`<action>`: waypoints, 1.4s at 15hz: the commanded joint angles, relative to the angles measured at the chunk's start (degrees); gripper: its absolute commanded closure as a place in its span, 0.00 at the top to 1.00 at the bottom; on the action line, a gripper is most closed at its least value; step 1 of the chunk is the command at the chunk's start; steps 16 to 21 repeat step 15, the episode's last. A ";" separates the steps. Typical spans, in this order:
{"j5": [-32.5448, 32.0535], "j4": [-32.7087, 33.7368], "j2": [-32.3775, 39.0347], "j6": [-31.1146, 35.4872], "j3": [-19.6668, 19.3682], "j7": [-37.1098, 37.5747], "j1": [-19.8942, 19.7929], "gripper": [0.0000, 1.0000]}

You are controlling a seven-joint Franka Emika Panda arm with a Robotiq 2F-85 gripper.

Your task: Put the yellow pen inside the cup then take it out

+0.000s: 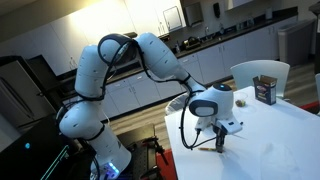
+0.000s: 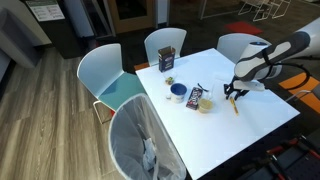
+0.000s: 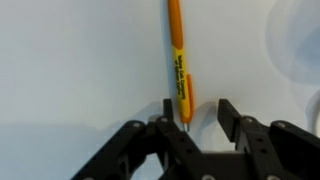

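The yellow pen [image 3: 177, 60] lies flat on the white table [image 3: 70, 60], pointing away from me. Its near tip sits between my jaws, close to one finger. My gripper [image 3: 196, 108] is open and low over the table, holding nothing. In an exterior view the gripper [image 2: 232, 95] hangs over the pen [image 2: 236, 105], and the small cream cup [image 2: 205, 104] stands upright a short way beside it. In an exterior view the gripper [image 1: 221, 140] is down at the table surface. A pale round blur at the wrist view's upper right edge may be the cup.
A candy bar [image 2: 195, 97] and a blue-and-white vessel [image 2: 177, 92] sit beyond the cup. A dark box [image 2: 167, 59] stands near the table's far edge, also seen in an exterior view [image 1: 265, 90]. Chairs [image 2: 105, 75] ring the table.
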 commanded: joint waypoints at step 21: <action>-20.80 -14.84 -17.10 8.60 -9.48 21.43 14.76 1.00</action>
